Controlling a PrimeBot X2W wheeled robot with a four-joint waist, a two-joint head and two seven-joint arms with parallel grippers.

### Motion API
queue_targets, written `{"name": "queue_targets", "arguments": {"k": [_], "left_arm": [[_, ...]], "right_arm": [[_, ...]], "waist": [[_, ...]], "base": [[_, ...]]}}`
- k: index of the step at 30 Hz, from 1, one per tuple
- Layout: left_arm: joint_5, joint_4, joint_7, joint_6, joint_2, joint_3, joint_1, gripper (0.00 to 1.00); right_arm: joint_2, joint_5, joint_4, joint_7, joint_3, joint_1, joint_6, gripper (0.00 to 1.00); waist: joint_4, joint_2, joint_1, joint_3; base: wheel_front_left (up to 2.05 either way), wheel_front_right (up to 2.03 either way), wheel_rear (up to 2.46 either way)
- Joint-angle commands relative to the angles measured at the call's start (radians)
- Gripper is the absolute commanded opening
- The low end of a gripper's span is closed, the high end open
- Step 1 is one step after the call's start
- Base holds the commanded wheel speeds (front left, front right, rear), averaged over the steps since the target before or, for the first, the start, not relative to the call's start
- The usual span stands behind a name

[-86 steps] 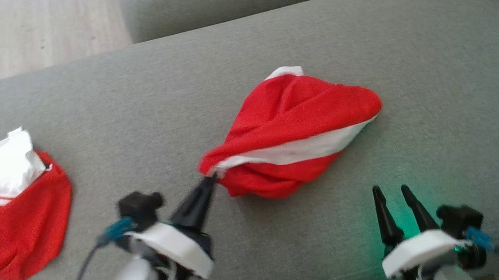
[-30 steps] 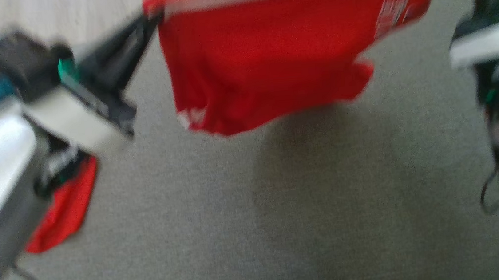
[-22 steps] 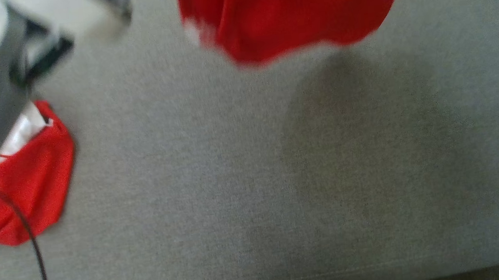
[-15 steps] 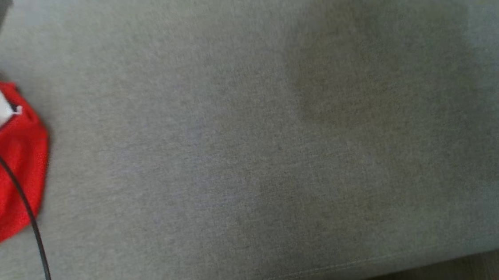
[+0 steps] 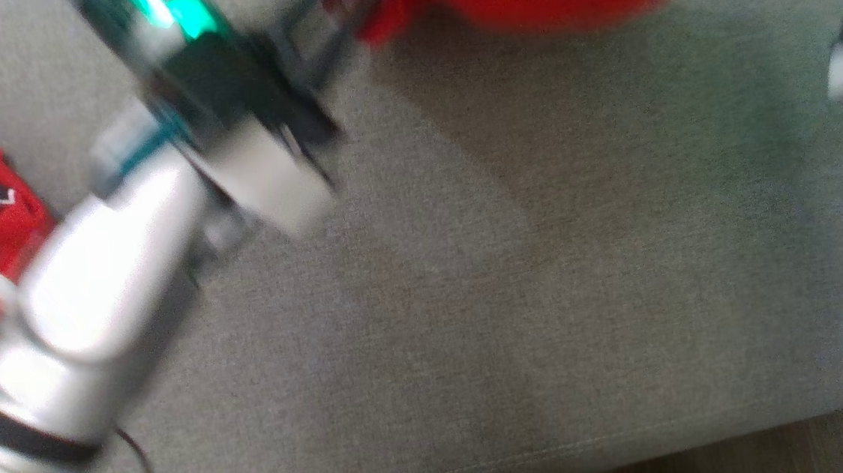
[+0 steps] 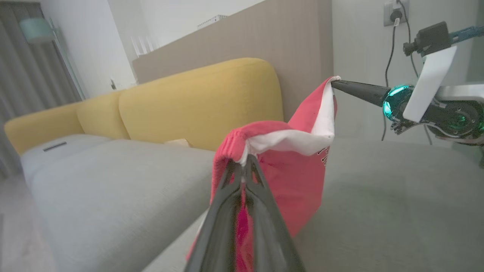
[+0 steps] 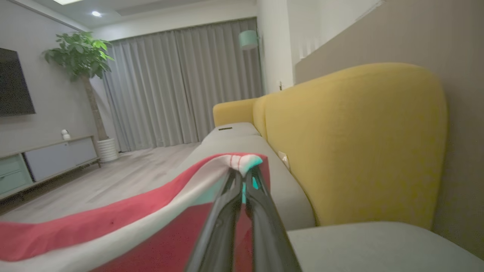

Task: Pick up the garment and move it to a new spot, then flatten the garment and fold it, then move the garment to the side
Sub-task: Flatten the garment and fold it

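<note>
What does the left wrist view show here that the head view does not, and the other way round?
Left wrist view: the left gripper and right gripper, both shut on top corners of the red fabric garment with a white band, which hangs between them; behind, a yellow upholstered sofa back and a wall socket. Head view, blurred: a second red and white garment lying at the left edge, the pale left forearm, a wooden floor strip. Shared: the held garment and the grey fabric cushion beneath it.
</note>
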Motion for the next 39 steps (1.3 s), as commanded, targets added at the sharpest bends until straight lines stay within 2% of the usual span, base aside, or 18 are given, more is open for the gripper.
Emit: {"name": "queue_targets", "arguments": {"k": [1,5,12,17,21,23,26,31,34,39], "left_arm": [[-0.006,-0.052,-0.003,0.001,0.004,0.037,0.031,0.00],[0.009,-0.086,-0.003,0.001,-0.037,-0.018,0.227,0.00],[-0.029,-0.029,-0.004,0.001,-0.025,-0.162,0.493,0.00],[-0.095,0.034,-0.004,0.001,0.010,-0.301,0.553,0.00],[-0.159,0.040,-0.004,0.001,0.008,-0.353,0.554,0.00],[-0.214,0.014,-0.004,0.001,-0.016,-0.309,0.552,0.00],[-0.282,-0.014,-0.004,0.001,-0.052,-0.243,0.546,0.00],[-0.318,-0.034,-0.004,0.001,-0.096,-0.207,0.487,0.00],[-0.356,-0.030,-0.004,0.001,-0.133,-0.185,0.444,0.00],[-0.422,-0.003,-0.004,0.001,-0.179,-0.146,0.387,0.00]], "right_arm": [[0.007,-0.018,-0.066,-0.002,-0.021,0.073,0.005,0.00],[0.054,-0.052,-0.165,0.035,-0.108,0.290,0.005,0.00],[0.135,-0.075,-0.357,0.147,-0.169,0.589,0.005,0.00],[0.156,-0.088,-0.483,0.212,-0.242,0.720,0.005,0.00],[0.165,-0.105,-0.575,0.262,-0.292,0.796,0.005,0.00],[0.174,-0.118,-0.612,0.288,-0.321,0.808,0.005,0.00],[0.181,-0.138,-0.601,0.326,-0.336,0.778,0.005,0.00],[0.174,-0.172,-0.542,0.362,-0.352,0.708,0.005,0.00],[0.158,-0.204,-0.483,0.376,-0.365,0.625,0.005,0.00],[0.089,-0.269,-0.370,0.416,-0.336,0.470,0.005,0.00]], "waist": [[-0.004,0.0000,0.0001,-0.040],[-0.025,0.0000,0.0001,-0.107],[-0.080,0.0000,0.0001,-0.201],[-0.085,0.0000,0.0001,-0.231],[-0.063,0.0000,0.0001,-0.230],[-0.036,0.0000,0.0001,-0.218],[-0.002,0.0000,0.0001,-0.204],[0.054,0.0000,0.0001,-0.183],[0.084,0.0000,0.0001,-0.167],[0.118,0.0000,0.0001,-0.136]], "base": [[0.00,0.00,0.00],[0.00,0.00,0.00],[0.00,0.00,0.00],[0.00,0.00,0.00],[0.00,0.00,0.00],[0.00,0.00,0.00],[0.00,0.00,0.00],[0.00,0.00,0.00],[0.00,0.00,0.00],[0.00,0.00,0.00]]}}
